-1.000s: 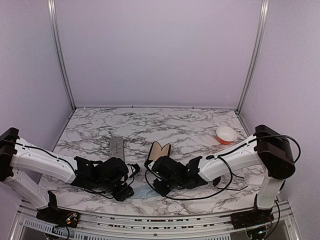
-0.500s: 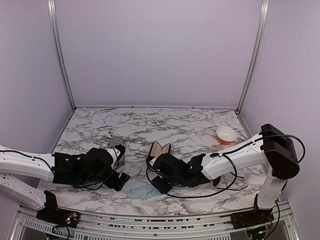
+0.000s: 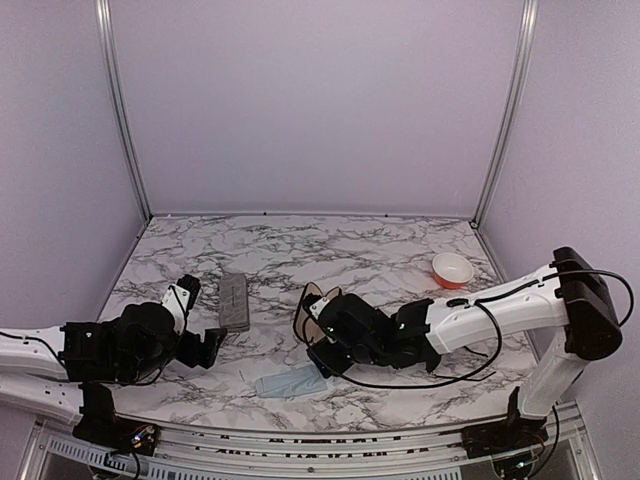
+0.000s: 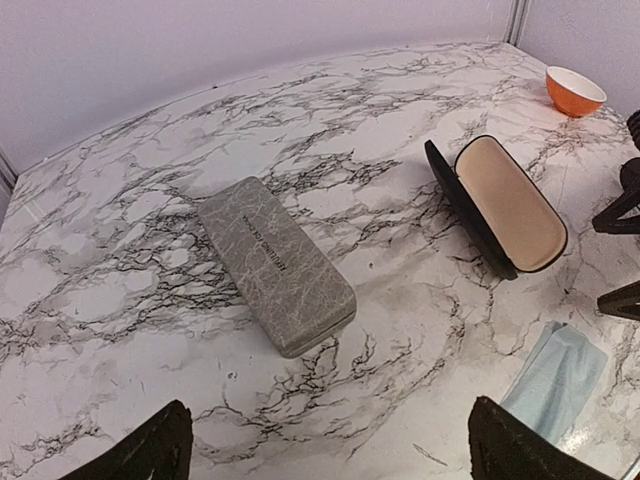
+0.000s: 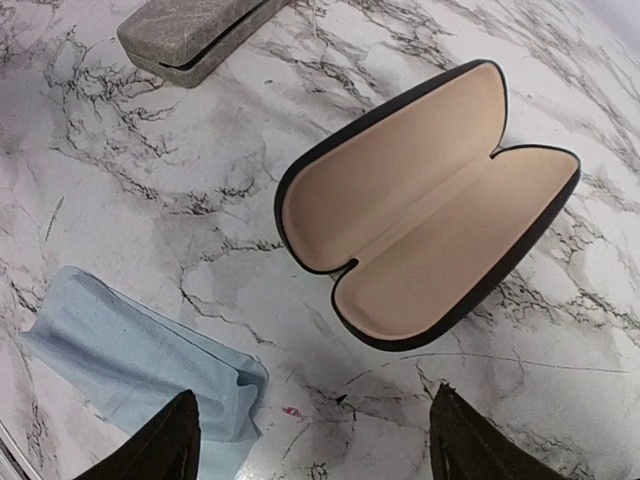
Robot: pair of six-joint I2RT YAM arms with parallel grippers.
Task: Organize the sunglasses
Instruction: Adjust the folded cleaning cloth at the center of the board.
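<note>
Dark sunglasses show partly under my right arm. The glossy black oval case [image 3: 322, 299] [image 5: 430, 200] [image 4: 505, 205] lies open mid-table, and its tan lining is bare. A closed grey rectangular case [image 3: 233, 300] [image 4: 275, 262] [image 5: 190, 30] lies to its left. My left gripper [image 3: 200, 318] [image 4: 330, 450] hovers open near the front left, short of the grey case, with nothing between its fingers. My right gripper [image 3: 318, 340] [image 5: 315, 440] is open just in front of the black case, over bare marble, and it holds nothing.
A light blue cloth [image 3: 285, 383] [image 5: 130, 370] [image 4: 555, 380] lies crumpled near the front edge between the arms. An orange bowl [image 3: 452, 269] [image 4: 574, 90] sits at the back right. Loose black cables trail from the right arm beside the black case.
The left arm has drawn back to the left, away from the cloth, and its jaws have opened wide. The right gripper has opened and lifted slightly. The cloth now lies uncovered.
</note>
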